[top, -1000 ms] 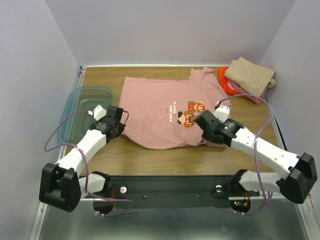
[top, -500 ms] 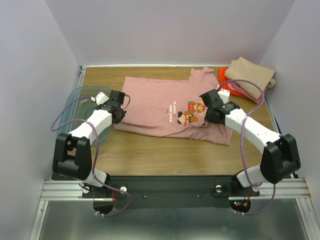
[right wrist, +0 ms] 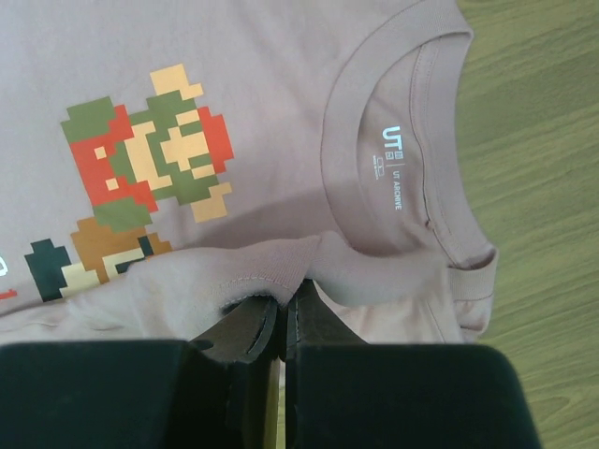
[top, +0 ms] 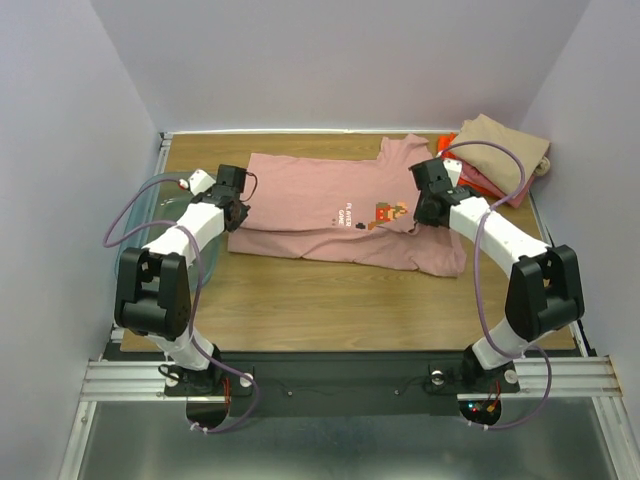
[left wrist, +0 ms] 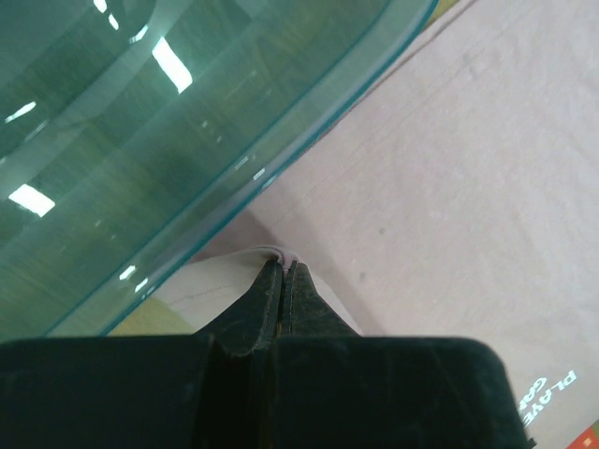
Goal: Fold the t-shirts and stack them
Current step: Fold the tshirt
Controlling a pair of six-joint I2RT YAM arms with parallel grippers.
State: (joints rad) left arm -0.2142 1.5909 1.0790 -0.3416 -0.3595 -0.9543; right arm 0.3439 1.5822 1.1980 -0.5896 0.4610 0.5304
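Observation:
A dusty-pink t-shirt (top: 320,190) with a pixel cartoon print (top: 388,213) lies across the middle of the table, its near edge lifted and folded back towards the middle. My left gripper (top: 236,208) is shut on the shirt's folded edge (left wrist: 273,253) at its left end, next to the bin. My right gripper (top: 424,212) is shut on the shirt's edge (right wrist: 281,267) by the collar (right wrist: 393,178), just right of the print (right wrist: 150,150). Folded tan (top: 505,145), pink and orange (top: 450,160) t-shirts are stacked at the back right.
A clear teal plastic bin (top: 160,195) stands at the table's left edge, close against my left gripper; its rim fills the upper left of the left wrist view (left wrist: 281,140). Bare wood (top: 330,300) lies in front of the shirt. Grey walls close in the sides and back.
Both grippers have carried the shirt's near edge away from me, folding it towards the shirt's middle. The print is now partly covered.

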